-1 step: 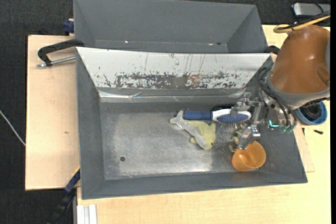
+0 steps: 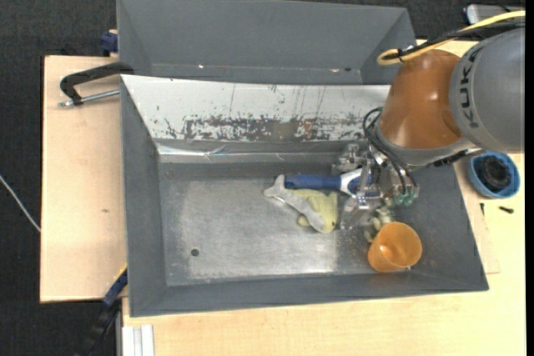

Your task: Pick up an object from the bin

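Claw point(image 2: 365, 189) in bin point(image 2: 234, 242), right side | state: cannot tell | beside blue stick point(image 2: 313, 182), orange cup point(image 2: 394, 246)

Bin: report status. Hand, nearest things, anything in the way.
Hand low at right side of bin, at end of blue handle. Grey and yellowish stuffed toy beside that handle. Orange cup close by, toward near wall.
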You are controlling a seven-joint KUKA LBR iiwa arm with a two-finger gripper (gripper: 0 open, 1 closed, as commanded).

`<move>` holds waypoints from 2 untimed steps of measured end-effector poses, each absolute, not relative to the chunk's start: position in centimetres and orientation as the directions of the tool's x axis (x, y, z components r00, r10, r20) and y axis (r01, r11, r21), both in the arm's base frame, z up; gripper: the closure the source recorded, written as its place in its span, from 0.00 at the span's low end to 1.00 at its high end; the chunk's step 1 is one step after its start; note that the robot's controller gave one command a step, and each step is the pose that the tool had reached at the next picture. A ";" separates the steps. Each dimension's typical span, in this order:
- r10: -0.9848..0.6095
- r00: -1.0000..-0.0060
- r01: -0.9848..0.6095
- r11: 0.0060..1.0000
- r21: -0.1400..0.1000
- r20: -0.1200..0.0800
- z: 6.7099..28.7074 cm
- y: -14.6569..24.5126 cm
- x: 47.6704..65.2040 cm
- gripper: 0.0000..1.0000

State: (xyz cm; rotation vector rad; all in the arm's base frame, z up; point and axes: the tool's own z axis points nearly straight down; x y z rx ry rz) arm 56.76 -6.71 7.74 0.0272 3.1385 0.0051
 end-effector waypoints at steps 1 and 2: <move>0.018 -1.000 0.018 1.000 0.001 -0.007 8.1 -6.9 56.8 1.00; -0.239 -0.971 -0.239 0.971 -0.004 -0.010 23.8 -10.0 53.6 1.00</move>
